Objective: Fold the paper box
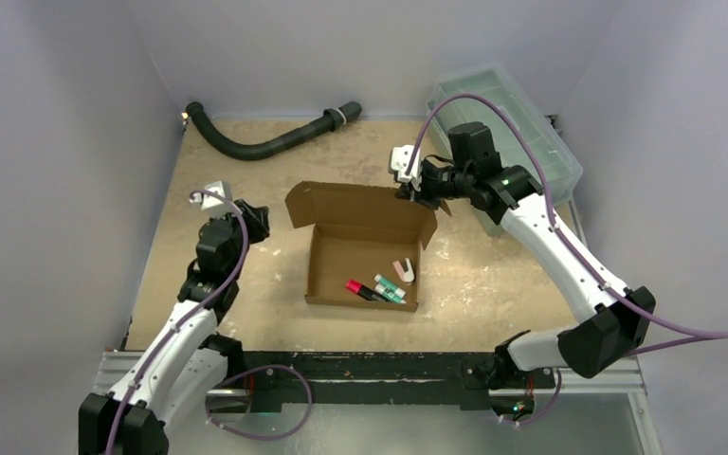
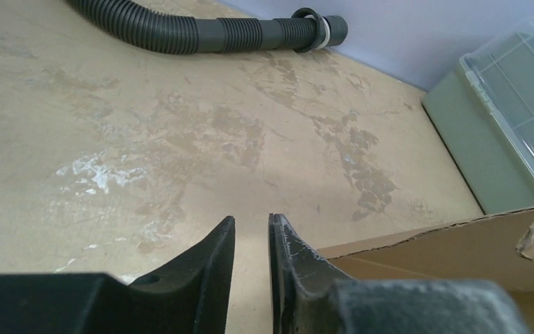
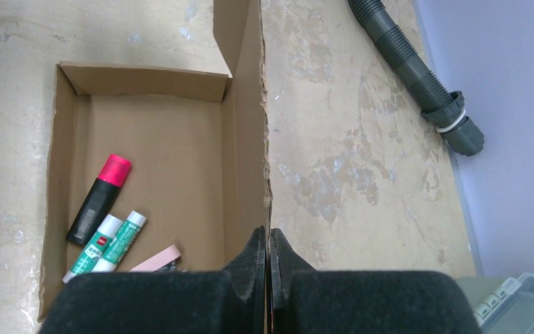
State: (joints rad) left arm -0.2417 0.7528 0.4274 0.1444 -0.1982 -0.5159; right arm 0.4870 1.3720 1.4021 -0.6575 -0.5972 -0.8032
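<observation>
A plain brown corrugated cardboard box, shallow and rectangular with its lid flap open, sits in the middle of the worn tan wooden bench. The flap rises from the box's far wall and leans away from the tray.

The right tool is clamped on the flap's edge near the box's far right corner. Its black fingers are pressed together, with only the cardboard between them.

The left tool hangs over the bench to the left of the box. Its fingers stand a narrow gap apart with nothing between them. A cardboard edge of the box shows just to the right of it; whether the two touch cannot be told.

Inside the box, along its near wall, lie a black marker with a red-pink cap and two green-and-white tubes side by side. A small pale pink piece rests just beyond the tubes, by the box's right wall.

Well beyond the box, to its far left, a dark grey ribbed hose curves along the bench's far edge. To the box's far right, behind the right arm, stands a clear greenish plastic lidded bin.
</observation>
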